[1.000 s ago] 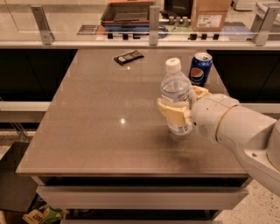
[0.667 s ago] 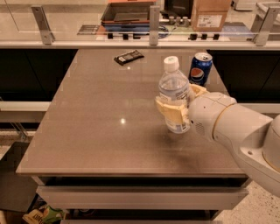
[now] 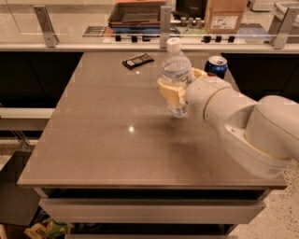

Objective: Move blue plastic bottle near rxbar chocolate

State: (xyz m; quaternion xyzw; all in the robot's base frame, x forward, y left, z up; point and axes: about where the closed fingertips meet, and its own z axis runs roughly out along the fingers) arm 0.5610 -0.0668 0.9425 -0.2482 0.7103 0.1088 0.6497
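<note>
The blue plastic bottle [image 3: 175, 70], clear with a white cap, is upright in my gripper [image 3: 178, 87], which is shut around its middle and holds it just above the table, right of centre. The rxbar chocolate [image 3: 138, 60], a flat black bar, lies near the table's far edge, up and to the left of the bottle, with a wide gap between them. My white arm [image 3: 243, 126] reaches in from the right.
A dark blue Pepsi can [image 3: 217, 65] stands behind the gripper at the far right of the brown table [image 3: 107, 140]. Beyond the table a counter holds a glass rail, a tray [image 3: 135, 11] and a cardboard box [image 3: 224, 16].
The gripper has lifted the bottle slightly higher and carried it a little to the left and farther back, toward the bar.
</note>
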